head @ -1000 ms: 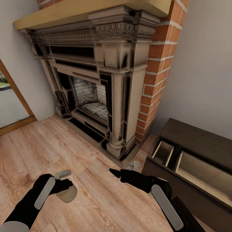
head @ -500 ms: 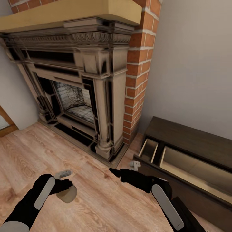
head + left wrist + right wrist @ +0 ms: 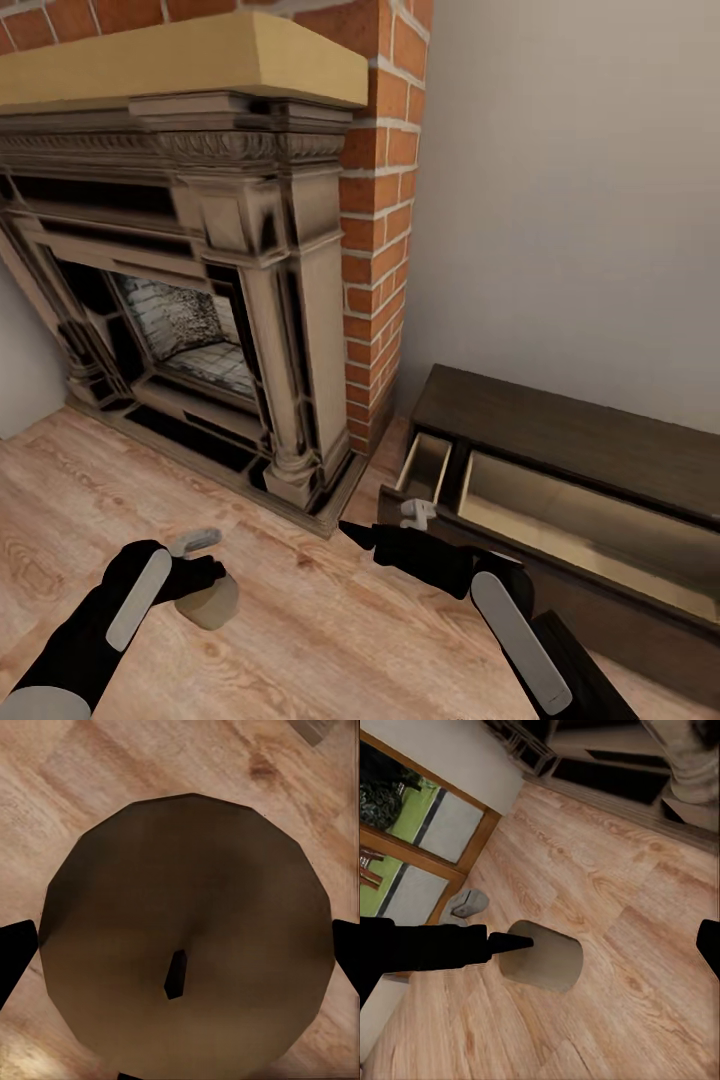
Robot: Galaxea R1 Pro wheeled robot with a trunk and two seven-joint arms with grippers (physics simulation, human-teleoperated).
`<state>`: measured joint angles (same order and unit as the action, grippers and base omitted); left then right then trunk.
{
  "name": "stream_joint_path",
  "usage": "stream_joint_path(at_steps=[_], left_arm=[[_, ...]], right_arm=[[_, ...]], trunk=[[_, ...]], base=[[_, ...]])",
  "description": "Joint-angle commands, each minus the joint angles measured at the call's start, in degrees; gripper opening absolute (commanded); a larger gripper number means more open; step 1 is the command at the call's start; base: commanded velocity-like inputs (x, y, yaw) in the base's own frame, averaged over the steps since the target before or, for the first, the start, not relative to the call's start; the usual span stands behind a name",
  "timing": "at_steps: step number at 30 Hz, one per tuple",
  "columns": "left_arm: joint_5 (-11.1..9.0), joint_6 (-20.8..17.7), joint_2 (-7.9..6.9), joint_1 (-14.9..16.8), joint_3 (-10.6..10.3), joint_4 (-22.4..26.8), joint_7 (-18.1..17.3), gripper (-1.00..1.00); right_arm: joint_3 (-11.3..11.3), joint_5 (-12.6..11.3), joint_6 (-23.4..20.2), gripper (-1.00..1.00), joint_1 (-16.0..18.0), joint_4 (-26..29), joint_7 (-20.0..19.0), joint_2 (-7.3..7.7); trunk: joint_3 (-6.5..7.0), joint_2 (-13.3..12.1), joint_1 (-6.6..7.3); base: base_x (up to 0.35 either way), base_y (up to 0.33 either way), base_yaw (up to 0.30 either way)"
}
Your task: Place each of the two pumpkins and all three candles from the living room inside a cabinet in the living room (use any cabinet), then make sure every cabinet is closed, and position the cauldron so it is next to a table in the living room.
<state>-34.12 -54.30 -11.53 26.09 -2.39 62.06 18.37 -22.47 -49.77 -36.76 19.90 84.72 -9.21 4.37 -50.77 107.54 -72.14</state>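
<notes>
A squat beige candle [image 3: 212, 603] hangs just above the wood floor at the lower left, with my left gripper [image 3: 197, 580] shut on it. In the left wrist view the candle's round top [image 3: 187, 892] with its dark wick sits between the two black fingertips [image 3: 13, 961]. My right gripper [image 3: 362, 536] hovers open and holds nothing, just in front of the cabinet's left end. From the right wrist the candle [image 3: 544, 961] shows over the floor. The long dark-brown cabinet [image 3: 560, 432] stands against the right wall with two drawers pulled open. Pumpkins and cauldron are out of view.
A large carved fireplace [image 3: 200, 300] with a brick chimney [image 3: 378, 200] fills the left. The narrow open drawer [image 3: 425, 465] and the wide one [image 3: 575, 530] jut out over the floor. A glass door [image 3: 427, 832] lies behind the left arm.
The head view has swung to the right, so the fireplace sits further left and more of the cabinet shows. Both arms keep their pose, and the candle stays in the left gripper.
</notes>
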Motion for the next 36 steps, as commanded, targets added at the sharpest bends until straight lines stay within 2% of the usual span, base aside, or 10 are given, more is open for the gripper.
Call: stream_joint_path(at_steps=[1, 18, 24, 36], left_arm=[[-0.60, -0.11, -0.07, 0.00, -0.12, 0.08, 0.61, -1.00], [-0.69, -0.11, -0.15, 0.01, -0.07, 0.08, 0.61, -1.00], [-0.69, -0.11, -0.16, 0.00, 1.81, 0.04, 0.61, -1.00], [-0.73, -0.17, -0.14, -0.02, 2.21, 0.07, 0.61, -1.00]], right_arm=[[-0.03, 0.03, -0.16, 1.00, 0.05, 0.01, -0.10, 0.02], [-0.03, 0.03, -0.16, 1.00, 0.05, 0.01, -0.19, 0.02], [-0.03, 0.03, -0.16, 1.00, 0.05, 0.01, -0.19, 0.02], [-0.03, 0.03, -0.16, 1.00, 0.05, -0.05, -0.19, 0.02]], trunk=[[0.20, -0.39, 0.24], [4.20, -7.21, 3.97], [5.61, -9.62, 5.29], [8.44, -14.43, 7.92]], base=[[-0.082, 0.000, -0.253], [-0.074, 0.000, -0.253], [-0.010, 0.000, -0.253], [-0.140, 0.000, -0.253]])
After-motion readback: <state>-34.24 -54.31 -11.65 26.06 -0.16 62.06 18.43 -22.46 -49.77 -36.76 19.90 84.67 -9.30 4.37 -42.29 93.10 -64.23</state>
